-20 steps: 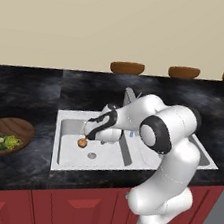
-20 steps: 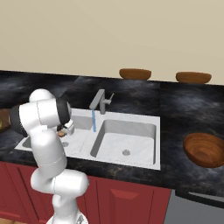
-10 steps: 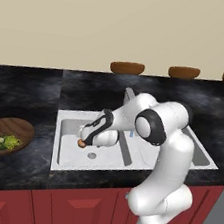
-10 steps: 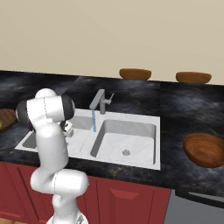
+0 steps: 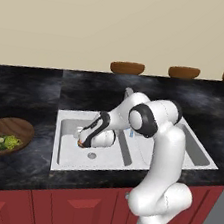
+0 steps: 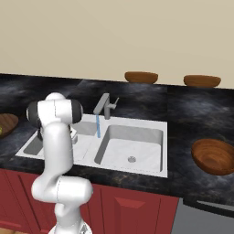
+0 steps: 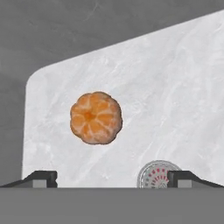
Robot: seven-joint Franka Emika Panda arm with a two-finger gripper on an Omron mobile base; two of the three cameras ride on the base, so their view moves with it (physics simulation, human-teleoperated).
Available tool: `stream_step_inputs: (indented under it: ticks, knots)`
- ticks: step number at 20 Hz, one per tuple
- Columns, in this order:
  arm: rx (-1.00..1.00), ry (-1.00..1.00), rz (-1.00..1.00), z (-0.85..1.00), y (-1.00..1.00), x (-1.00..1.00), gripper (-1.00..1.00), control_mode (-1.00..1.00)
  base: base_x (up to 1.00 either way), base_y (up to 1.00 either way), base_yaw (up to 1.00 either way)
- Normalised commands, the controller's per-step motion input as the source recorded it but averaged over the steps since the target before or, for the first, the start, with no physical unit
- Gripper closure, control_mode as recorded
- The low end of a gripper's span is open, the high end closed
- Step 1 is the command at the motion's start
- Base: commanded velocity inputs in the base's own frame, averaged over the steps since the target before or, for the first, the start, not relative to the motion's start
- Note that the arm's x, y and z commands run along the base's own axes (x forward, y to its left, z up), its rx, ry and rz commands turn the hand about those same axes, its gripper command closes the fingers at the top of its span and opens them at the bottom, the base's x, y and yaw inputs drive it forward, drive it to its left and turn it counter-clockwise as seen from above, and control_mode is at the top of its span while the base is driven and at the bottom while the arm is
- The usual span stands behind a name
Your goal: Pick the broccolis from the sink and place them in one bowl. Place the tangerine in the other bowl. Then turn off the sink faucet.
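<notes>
I hang low over the left basin of the sink, my gripper pointed down toward its white floor. In my hand view the tangerine lies on that floor, at about eleven o'clock from the round grey drain, and apart from it. My two finger tips stand far to either side at the bottom of that view, so my jaws are wide and hold nothing; the tangerine sits between their lines but further along, untouched. In the left base view the fruit shows as a small orange patch just at my fingers. The broccolis already lie in the wide wooden bowl on the dark counter, at nine o'clock from the sink. A second wide bowl rests on the counter at three o'clock from the sink in the right base view. The sink faucet stands at the back between the basins, and a thin blue stream falls from its spout.
</notes>
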Motion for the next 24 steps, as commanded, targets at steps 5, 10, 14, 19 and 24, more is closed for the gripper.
stream_step_inputs:
  ticks: [5, 10, 14, 19, 24]
  knots:
    - [0.00, 0.00, -0.01, -0.20, 0.22, 0.28, -1.00, -1.00, 0.00, 0.00, 0.00]
    - [0.00, 0.00, 0.00, -0.23, 0.10, 0.28, -1.00, -1.00, 0.00, 0.00, 0.00]
    - [0.00, 0.00, 0.00, -0.22, 0.04, 0.28, -1.00, -1.00, 0.00, 0.00, 0.00]
    - [0.00, 0.00, 0.00, -0.18, 0.00, 0.24, -1.00, -1.00, 0.00, 0.00, 0.00]
    - [0.00, 0.00, 0.00, -0.21, 0.00, 0.02, -1.00, -1.00, 0.00, 0.00, 0.00]
